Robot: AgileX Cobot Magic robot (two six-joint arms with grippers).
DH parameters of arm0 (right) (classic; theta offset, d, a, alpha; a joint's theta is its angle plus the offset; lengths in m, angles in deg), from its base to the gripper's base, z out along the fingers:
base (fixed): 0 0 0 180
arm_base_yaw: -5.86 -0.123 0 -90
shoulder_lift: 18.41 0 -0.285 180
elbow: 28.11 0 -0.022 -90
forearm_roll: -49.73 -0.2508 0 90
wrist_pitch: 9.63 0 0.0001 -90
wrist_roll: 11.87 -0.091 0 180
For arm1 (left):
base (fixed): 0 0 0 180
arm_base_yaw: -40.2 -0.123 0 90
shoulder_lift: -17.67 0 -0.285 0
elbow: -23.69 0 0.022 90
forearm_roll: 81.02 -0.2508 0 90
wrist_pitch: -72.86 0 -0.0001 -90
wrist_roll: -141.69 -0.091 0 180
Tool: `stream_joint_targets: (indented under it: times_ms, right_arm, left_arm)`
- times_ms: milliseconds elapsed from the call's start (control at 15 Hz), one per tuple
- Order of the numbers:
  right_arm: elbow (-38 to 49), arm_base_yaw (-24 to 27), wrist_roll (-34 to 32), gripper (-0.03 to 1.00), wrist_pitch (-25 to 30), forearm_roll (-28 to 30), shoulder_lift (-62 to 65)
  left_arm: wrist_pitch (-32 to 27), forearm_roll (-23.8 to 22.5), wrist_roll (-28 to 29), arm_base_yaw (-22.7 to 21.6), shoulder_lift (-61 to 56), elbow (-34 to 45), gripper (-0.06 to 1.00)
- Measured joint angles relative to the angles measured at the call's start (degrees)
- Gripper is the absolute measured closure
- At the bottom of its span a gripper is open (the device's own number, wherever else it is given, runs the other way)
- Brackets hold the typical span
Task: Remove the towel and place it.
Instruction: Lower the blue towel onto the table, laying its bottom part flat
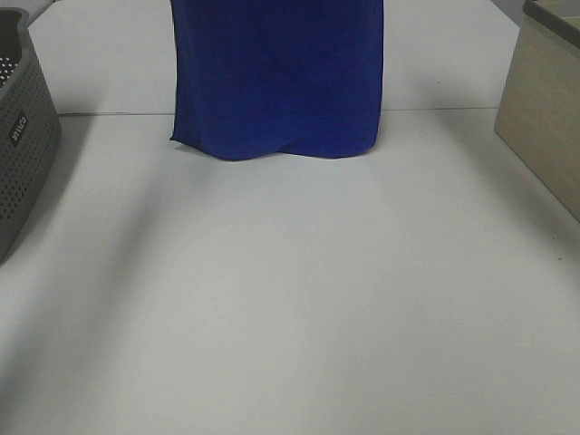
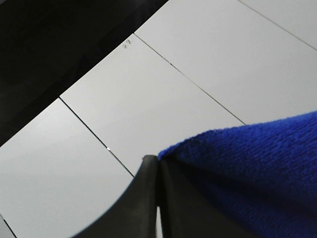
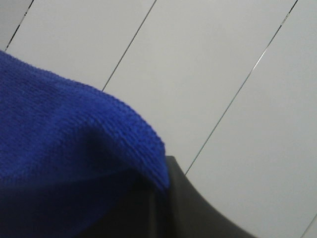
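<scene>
The royal-blue towel (image 1: 279, 77) hangs as a vertical sheet at the back middle of the white table (image 1: 290, 308). Its lower edge rests on the table and its top runs out of the exterior high view. Neither gripper shows in that view. In the left wrist view my left gripper (image 2: 157, 161) has its dark fingers (image 2: 143, 203) pressed together on a corner of the towel (image 2: 257, 173). In the right wrist view my right gripper (image 3: 166, 173) is shut on another part of the towel's edge (image 3: 74, 148), which drapes over the finger (image 3: 198, 213).
A grey perforated basket (image 1: 23, 154) stands at the table's left edge. A beige box (image 1: 544, 109) stands at the right edge. The wrist views look up at white panels with thin seams.
</scene>
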Motion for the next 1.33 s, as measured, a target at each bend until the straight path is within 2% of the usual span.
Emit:
stream_joint_targets:
  times_ms: [133, 333, 533, 800, 1333]
  right_arm:
    - [-1.9, 0.0, 0.0, 0.95, -3.1, 0.0, -3.0]
    - [-8.5, 0.0, -0.1, 0.95, -3.2, 0.0, -6.0]
    - [-9.3, 0.0, -0.2, 0.95, -2.6, 0.0, -6.5]
    - [-9.3, 0.0, -1.4, 0.95, -0.3, 0.0, -6.6]
    - [-9.3, 0.0, -1.5, 0.95, 1.8, 0.0, -6.6]
  left_arm:
    - [0.3, 0.1, 0.0, -0.5, 4.9, -5.5, 0.94]
    - [0.5, 0.1, 0.4, -0.5, 9.7, -13.0, 0.94]
    - [0.4, 0.1, 0.7, -0.7, 10.7, -17.2, 0.94]
    - [-1.3, -1.0, 3.0, -0.8, 11.3, -17.8, 0.94]
    - [-2.5, -1.4, 3.4, -0.8, 12.1, -17.8, 0.94]
